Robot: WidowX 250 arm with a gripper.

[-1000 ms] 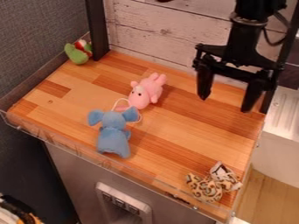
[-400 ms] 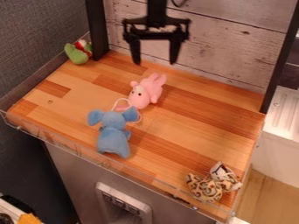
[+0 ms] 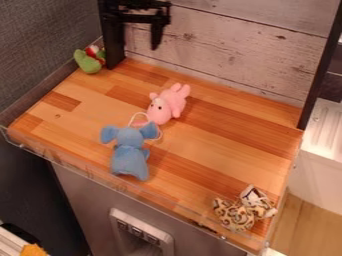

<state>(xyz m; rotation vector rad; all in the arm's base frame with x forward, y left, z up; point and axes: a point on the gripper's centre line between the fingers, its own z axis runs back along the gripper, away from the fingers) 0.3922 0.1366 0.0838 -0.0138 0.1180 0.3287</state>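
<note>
The black gripper (image 3: 138, 46) hangs at the top left, beside the dark post, with its fingers apart and nothing between them. Its left finger overlaps the post and is hard to tell from it. Closest to it is a green toy with red and white parts (image 3: 87, 62), in the back left corner. A pink plush toy (image 3: 167, 104) lies near the middle of the wooden surface. In front of it lies a blue plush with big ears (image 3: 129, 156), a white cord beside its head. A leopard-spotted plush (image 3: 235, 215) rests at the front right corner.
The wooden surface (image 3: 220, 145) has a clear low rim (image 3: 80, 170) along its front. Dark posts stand at the back left (image 3: 112, 37) and right (image 3: 319, 75), with a whitewashed plank wall (image 3: 227, 50) between them. A white unit (image 3: 324, 135) stands at right.
From the upper right, the gripper has moved left across the back to the left post, and ends higher in the view. Its fingers stay apart. The toys have not moved.
</note>
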